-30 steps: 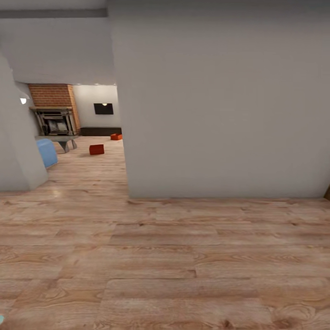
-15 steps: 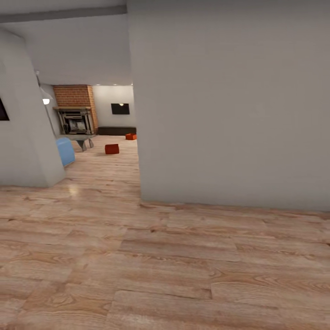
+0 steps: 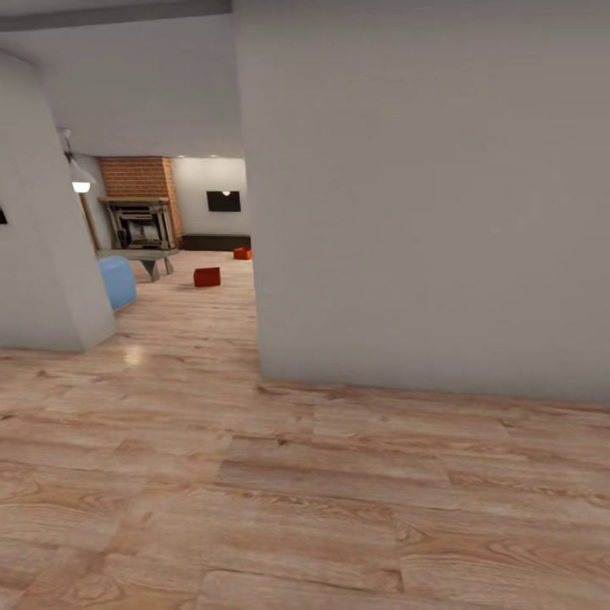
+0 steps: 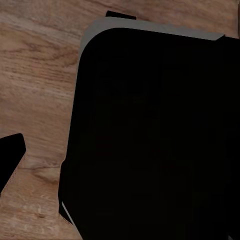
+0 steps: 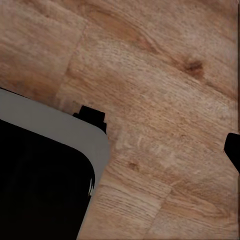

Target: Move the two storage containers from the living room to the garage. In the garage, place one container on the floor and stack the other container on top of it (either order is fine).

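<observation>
Beyond the near white wall [image 3: 424, 195], through the opening into the living room [image 3: 195, 254], the two storage containers [image 3: 207, 276] are seen resting on the light wood-plank floor [image 3: 254, 474]. The nearer container lies just past a blue sofa [image 3: 119, 282]; the farther container [image 3: 242, 252] lies close to a low dark cabinet [image 3: 216, 242] below a wall TV [image 3: 224, 201]. A brick fireplace [image 3: 140, 203] is located beside them. Both containers are well apart from the robot and are not touched by either arm.

In the left wrist view, a dark fingertip [image 4: 10, 152] is seen over plank flooring beside the robot's black base [image 4: 155, 135]. In the right wrist view, a dark fingertip [image 5: 233, 147] is seen at the picture's edge. The opening of either gripper cannot be determined. Nothing is seen to be held.
</observation>
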`<state>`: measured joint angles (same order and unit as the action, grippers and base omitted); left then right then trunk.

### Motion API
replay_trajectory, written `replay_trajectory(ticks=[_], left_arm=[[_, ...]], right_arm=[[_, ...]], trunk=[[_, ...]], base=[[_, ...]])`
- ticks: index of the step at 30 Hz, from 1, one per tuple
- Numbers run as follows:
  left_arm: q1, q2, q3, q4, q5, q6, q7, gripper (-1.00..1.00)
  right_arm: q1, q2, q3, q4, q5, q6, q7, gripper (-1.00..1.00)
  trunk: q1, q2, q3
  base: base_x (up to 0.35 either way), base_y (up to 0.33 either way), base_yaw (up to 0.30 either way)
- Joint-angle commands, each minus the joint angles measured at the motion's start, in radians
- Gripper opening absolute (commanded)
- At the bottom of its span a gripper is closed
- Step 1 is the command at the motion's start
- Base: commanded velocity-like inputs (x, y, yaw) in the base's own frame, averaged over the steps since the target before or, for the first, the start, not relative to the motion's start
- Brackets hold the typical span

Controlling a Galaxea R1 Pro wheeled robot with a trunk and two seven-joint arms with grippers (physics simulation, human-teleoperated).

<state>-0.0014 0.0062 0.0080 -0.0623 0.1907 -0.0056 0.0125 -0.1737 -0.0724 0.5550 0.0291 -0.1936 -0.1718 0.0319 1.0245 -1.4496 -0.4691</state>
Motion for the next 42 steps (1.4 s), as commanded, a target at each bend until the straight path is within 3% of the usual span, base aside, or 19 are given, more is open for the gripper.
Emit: replay_trajectory(ticks=[1,15,42], left_arm=[[0.000,0.000,0.000,-0.001,0.006,-0.001,0.001,1.00],[0.000,0.000,0.000,-0.001,0.006,-0.001,0.001,1.00],[0.000,0.000,0.000,-0.001,0.006,-0.001,0.001,1.00]], right_arm=[[-0.001,0.000,0.008,0.003,-0.010,-0.006,0.003,1.00],[-0.001,0.002,0.007,0.003,-0.012,-0.006,0.003,1.00],[-0.001,0.000,0.008,0.003,-0.011,-0.006,0.003,1.00]], trunk=[[0.001,0.000,-0.001],[0.001,0.000,-0.001],[0.001,0.000,-0.001]], base=[[0.321,0.000,0.000],[0.322,0.000,0.019],[0.321,0.000,0.248]])
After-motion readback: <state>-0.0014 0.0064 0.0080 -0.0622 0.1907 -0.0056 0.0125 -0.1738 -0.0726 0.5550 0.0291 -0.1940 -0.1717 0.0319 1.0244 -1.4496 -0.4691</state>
